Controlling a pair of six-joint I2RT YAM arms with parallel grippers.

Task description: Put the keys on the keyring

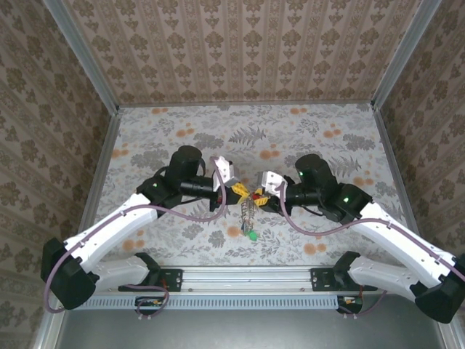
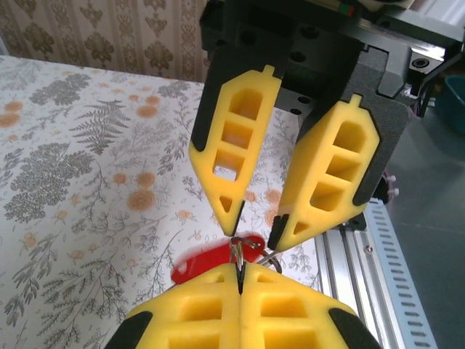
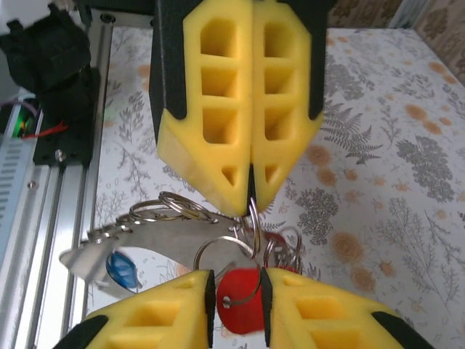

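Pinching the keyring in the left gripper, fingers pressed flat together on a loop of its wire. Places the bunch over the tabletop, near its middle and well apart from both side edges. Cannot tell whether the lower end rests on the surface. Meets the right gripper tip to tip from the opposite side, with its 2 fingers spread a little. Sets the red key in that gap, head between the 2 yellow pads. Cannot tell whether either pad touches it. Fans smaller split rings and the blue key out toward the near edge. Dangles the green key just beyond both grippers, nearest that edge.
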